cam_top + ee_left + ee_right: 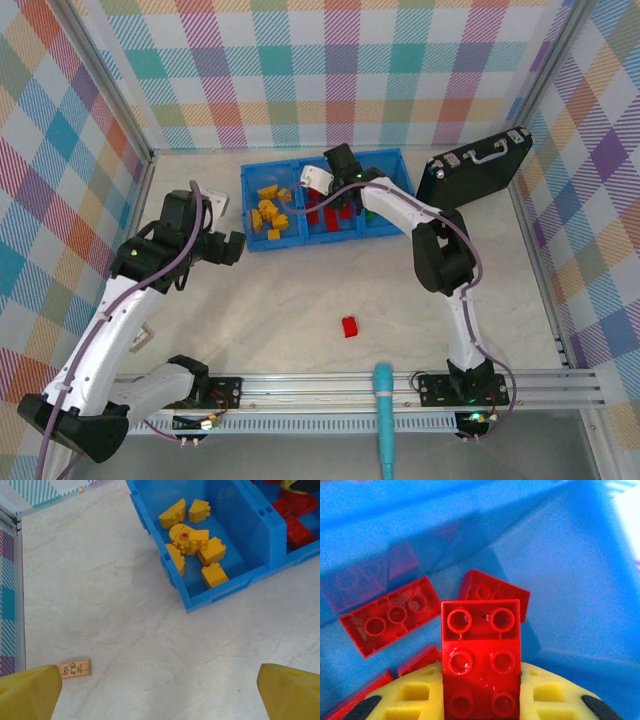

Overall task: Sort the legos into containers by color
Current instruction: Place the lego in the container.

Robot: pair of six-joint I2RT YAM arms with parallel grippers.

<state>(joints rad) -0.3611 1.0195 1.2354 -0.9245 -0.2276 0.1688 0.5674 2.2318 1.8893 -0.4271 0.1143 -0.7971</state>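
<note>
1. From above, the right gripper (pixel 343 203) is hanging over the middle compartment of the rectangular blue plastic bin (pixel 262 245). A loose red plastic brick (pixel 349 326) is lying near centre, with open table around it.
2. The left gripper (pixel 160 694) is gaping wide and empty over bare table.
3. The right gripper's jaws are pinching a red six-stud brick (pixel 481 650) above other reds. If it is dropped while tilted, it could bounce over the low divider.

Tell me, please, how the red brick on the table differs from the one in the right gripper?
The loose red brick lies on the bare table, untouched; the gripped red brick is pinched in the right gripper. The loose red brick is outside the blue bin; the gripped red brick hangs inside it, over other red bricks. Both are red.
</note>
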